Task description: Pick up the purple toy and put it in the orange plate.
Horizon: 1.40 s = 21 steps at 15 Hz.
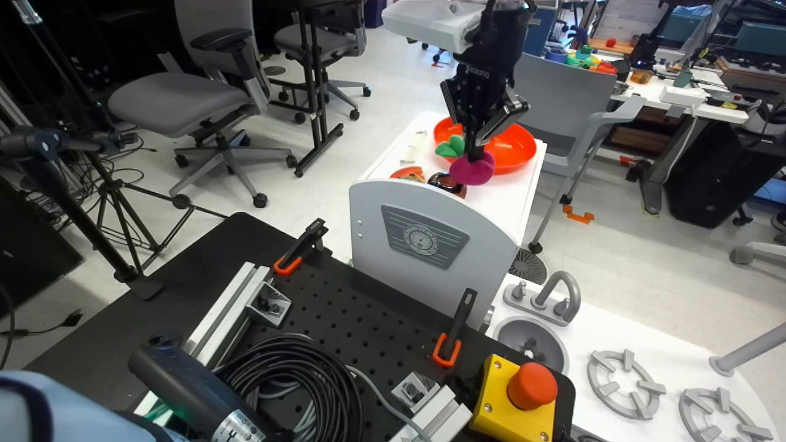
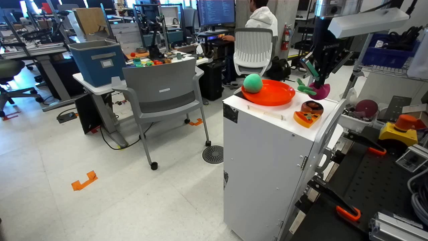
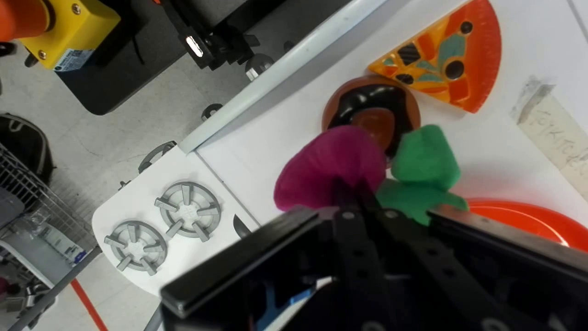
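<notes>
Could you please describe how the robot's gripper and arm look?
The gripper is mostly black, with angular links, slim fingers and white ROBOTIQ lettering. The arm just above looks silvery in an exterior view; a white housing with a black cable sits alongside.

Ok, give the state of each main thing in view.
Gripper, shut on the purple toy.
Purple toy, held above the white top, not yet placed.
Orange plate, right way up.
Green ball, seemingly in the orange plate.
Pizza slice, topping side up.
Doughnut, glazed side up.
Monitor, lit.
Red button, cannot tell whether pressed.
</notes>
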Each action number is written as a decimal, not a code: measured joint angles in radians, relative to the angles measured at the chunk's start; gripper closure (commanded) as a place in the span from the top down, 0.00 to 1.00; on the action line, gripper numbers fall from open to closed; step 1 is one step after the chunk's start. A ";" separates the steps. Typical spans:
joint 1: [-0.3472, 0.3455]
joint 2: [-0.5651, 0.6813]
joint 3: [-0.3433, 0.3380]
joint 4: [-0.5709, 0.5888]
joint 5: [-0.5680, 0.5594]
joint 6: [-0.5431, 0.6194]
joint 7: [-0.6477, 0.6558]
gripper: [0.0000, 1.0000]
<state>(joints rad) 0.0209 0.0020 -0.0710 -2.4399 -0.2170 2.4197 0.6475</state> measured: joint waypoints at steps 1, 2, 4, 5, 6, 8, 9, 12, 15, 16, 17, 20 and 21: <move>0.000 0.000 0.000 0.000 0.000 0.000 0.000 0.01; 0.000 0.000 0.000 0.000 0.000 0.000 0.000 0.01; 0.000 0.000 0.000 0.000 0.000 0.000 0.000 0.01; 0.000 0.000 0.000 0.000 -0.001 0.000 0.000 0.01; 0.000 0.000 0.000 0.000 -0.001 0.000 0.000 0.01; 0.000 0.000 0.000 0.000 -0.002 0.000 0.000 0.01; 0.000 0.000 0.000 0.000 -0.004 0.000 0.000 0.01; 0.000 0.000 0.000 0.000 -0.012 0.000 0.000 0.01; 0.000 0.000 0.000 0.000 -0.017 0.000 0.001 0.01; 0.000 0.000 0.000 0.000 -0.017 0.000 0.001 0.01; 0.000 0.000 0.000 0.000 -0.019 0.000 0.001 0.01; 0.000 0.000 0.000 0.000 -0.026 0.000 0.001 0.01; 0.000 0.000 0.000 0.000 -0.030 0.000 0.001 0.01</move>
<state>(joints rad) 0.0209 0.0020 -0.0710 -2.4399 -0.2469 2.4198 0.6487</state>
